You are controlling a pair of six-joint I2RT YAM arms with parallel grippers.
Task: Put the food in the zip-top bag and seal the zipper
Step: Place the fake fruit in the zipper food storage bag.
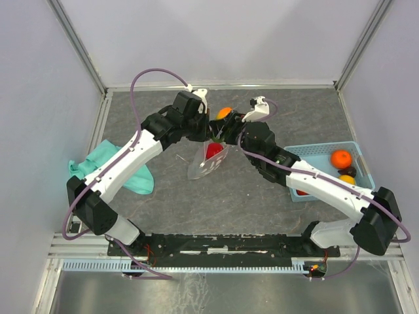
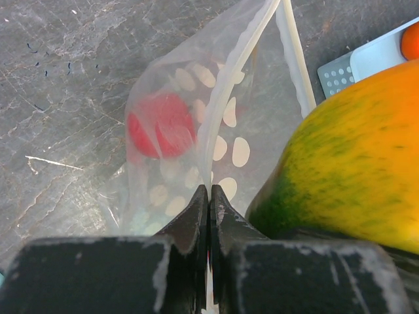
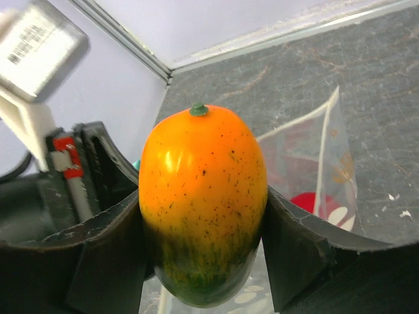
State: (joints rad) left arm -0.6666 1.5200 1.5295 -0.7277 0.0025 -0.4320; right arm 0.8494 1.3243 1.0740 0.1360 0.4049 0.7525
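Left wrist | left tool [image 2: 209, 199] is pinching rim of limp zip-top bag [image 2: 252, 124] | right tool [image 3: 204, 245] is clamping slick-looking toy fruit [image 3: 200, 176] mid-body

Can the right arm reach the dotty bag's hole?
Probably yes. The left end effector pinches the clear dotted plastic bag open, and the right end effector holds the orange-green toy fruit just beside it, nothing between.

Grey mottled tabletop [image 1: 222, 203], pale lilac walls [image 1: 229, 39], aluminium frame [image 1: 78, 47]
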